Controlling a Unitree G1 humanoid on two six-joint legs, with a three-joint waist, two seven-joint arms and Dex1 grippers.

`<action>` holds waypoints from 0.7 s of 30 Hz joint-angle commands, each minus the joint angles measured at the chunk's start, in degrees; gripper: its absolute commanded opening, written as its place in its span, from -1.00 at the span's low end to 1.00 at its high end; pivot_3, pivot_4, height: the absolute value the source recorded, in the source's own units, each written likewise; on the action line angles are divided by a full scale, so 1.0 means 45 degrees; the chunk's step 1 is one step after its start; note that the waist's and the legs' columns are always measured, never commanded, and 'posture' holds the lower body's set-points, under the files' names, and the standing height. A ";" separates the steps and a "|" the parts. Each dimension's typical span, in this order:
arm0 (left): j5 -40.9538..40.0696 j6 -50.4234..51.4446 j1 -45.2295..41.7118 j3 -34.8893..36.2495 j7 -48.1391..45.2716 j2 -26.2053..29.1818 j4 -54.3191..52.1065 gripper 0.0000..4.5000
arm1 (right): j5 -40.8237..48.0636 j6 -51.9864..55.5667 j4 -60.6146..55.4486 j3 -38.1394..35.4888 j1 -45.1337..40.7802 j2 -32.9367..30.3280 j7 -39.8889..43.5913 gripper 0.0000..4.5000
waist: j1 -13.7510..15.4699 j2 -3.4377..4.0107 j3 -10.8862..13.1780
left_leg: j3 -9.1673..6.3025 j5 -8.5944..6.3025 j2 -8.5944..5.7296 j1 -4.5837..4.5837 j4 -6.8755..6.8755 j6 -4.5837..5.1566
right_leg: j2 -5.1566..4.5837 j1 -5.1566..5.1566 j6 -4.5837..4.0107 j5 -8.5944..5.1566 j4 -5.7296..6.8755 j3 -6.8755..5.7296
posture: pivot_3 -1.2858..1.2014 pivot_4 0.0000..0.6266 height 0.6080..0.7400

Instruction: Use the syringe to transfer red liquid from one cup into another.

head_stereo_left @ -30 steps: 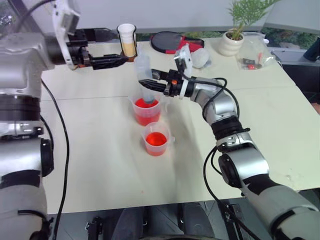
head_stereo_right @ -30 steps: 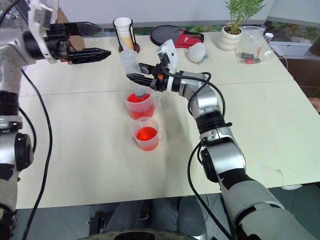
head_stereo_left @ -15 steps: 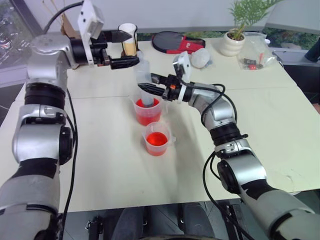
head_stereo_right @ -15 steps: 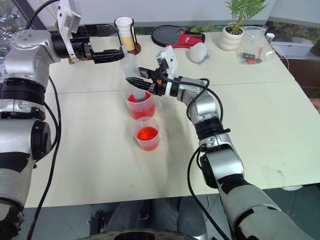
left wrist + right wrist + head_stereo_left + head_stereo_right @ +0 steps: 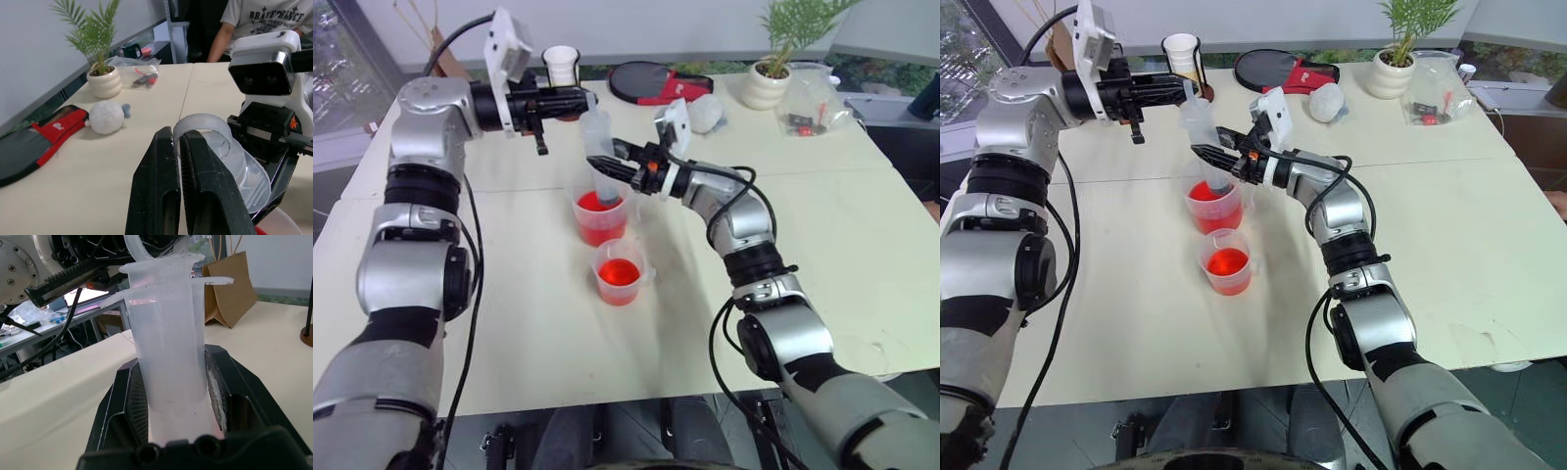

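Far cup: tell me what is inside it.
Red liquid and the lower end of the syringe, held by the right gripper, are inside the far cup. The liquid covers the syringe's tip, so its depth cannot be seen.

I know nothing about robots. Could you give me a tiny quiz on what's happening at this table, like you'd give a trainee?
1. True or false: the syringe has its tip in the near cup.
2. What does the right gripper clamp? A the syringe, B the near cup, C nothing.
3. Fill in: red liquid shows in ___ cups.

Key:
1. False. The tip is in the far cup.
2. A.
3. Two.
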 commanded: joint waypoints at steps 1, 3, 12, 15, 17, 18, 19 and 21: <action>-0.0452 -0.0239 -0.1353 0.1104 0.1076 0.0281 0.0014 -0.94 | -0.0023 -0.0128 -0.0705 0.0560 0.0344 0.0392 0.0419 -0.40 | 0.0014 0.0000 0.0000 | 0.0000 0.0000 0.0000 0.0000 0.0001 0.0000 | 0.0000 0.0000 0.0000 0.0000 0.0001 0.0000 | 0.03 -0.52 1.00; -0.0448 -0.0283 -0.1558 0.1144 0.1074 0.0312 0.0173 -0.94 | -0.0027 -0.0129 -0.0719 0.0600 0.0448 0.0467 0.0364 -0.40 | 0.0017 0.0000 0.0000 | -0.0003 0.0000 0.0000 -0.0001 0.0002 0.0000 | 0.0000 0.0001 0.0000 0.0000 0.0001 0.0000 | 0.03 -0.52 1.00; -0.0312 -0.0705 -0.2446 0.1173 0.1021 0.0470 0.1095 -0.94 | -0.0063 -0.0188 -0.0745 0.0679 0.0675 0.0662 0.0158 -0.40 | -0.0006 0.0000 0.0000 | -0.0003 0.0000 -0.0004 0.0000 0.0000 0.0000 | 0.0000 0.0000 0.0000 0.0000 0.0003 -0.0001 | 0.03 -0.52 1.00; -0.0295 -0.0918 -0.2613 0.1213 0.1138 0.0505 0.1320 -0.94 | -0.0071 -0.0204 -0.0734 0.0673 0.0693 0.0691 0.0095 -0.40 | 0.0001 0.0000 0.0000 | -0.0002 0.0000 -0.0004 0.0000 0.0001 0.0000 | 0.0000 0.0000 0.0000 0.0000 0.0003 -0.0001 | 0.03 -0.52 1.00; -0.0260 -0.0919 -0.2605 0.1155 0.1065 0.0513 0.1386 -0.94 | -0.0059 -0.0210 -0.0728 0.0634 0.0669 0.0681 0.0039 -0.40 | -0.0002 0.0000 0.0000 | -0.0002 0.0000 -0.0004 0.0000 0.0001 0.0000 | 0.0000 0.0000 0.0000 0.0000 0.0003 -0.0001 | 0.03 -0.52 1.00; -0.0223 -0.0916 -0.2530 0.1089 0.0953 0.0521 0.1367 -0.94 | -0.0051 -0.0221 -0.0703 0.0603 0.0641 0.0678 0.0008 -0.40 | -0.0006 0.0000 0.0000 | -0.0002 0.0000 -0.0003 0.0000 0.0000 0.0000 | 0.0000 0.0000 0.0000 0.0000 0.0003 0.0000 | 0.03 -0.52 1.00; -0.0221 -0.0793 -0.2443 0.1036 0.0798 0.0534 0.1338 -0.94 | -0.0050 -0.0255 -0.0655 0.0560 0.0597 0.0671 -0.0029 -0.40 | -0.0008 0.0000 0.0000 | -0.0002 0.0000 -0.0003 0.0000 0.0000 0.0000 | 0.0000 0.0000 0.0000 0.0000 0.0003 -0.0001 | 0.03 -0.52 1.00; -0.0247 -0.0406 -0.2274 0.0931 0.0390 0.0609 0.1219 -0.70 | -0.0034 -0.0362 -0.0553 0.0418 0.0484 0.0650 -0.0145 -0.40 | -0.0018 0.0000 0.0000 | -0.0002 0.0000 -0.0003 0.0000 0.0000 0.0000 | 0.0000 0.0000 0.0000 0.0000 0.0003 -0.0001 | 0.03 -0.52 1.00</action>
